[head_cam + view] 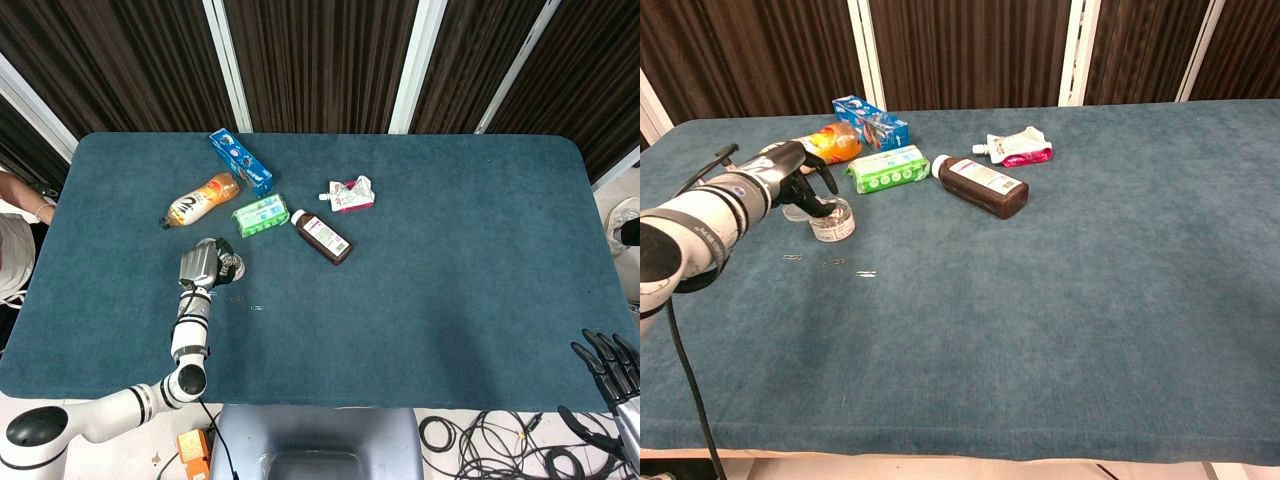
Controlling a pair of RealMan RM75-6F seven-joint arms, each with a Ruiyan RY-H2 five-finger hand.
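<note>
two bottles (200, 200) (322, 236), two boxes (240, 161) (261, 215), one pouch (349, 194), one small clear jar (830, 219), three paper clips (833, 263)

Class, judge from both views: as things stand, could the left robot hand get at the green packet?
Probably yes: the left robot hand is over the small clear jar, and the green packet lies close beyond with only bare cloth between.

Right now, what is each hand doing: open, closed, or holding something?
Left hand: fingers reach into the small clear container; whether they pinch anything cannot be told.
Right hand: open, fingers spread, holding nothing.
</note>
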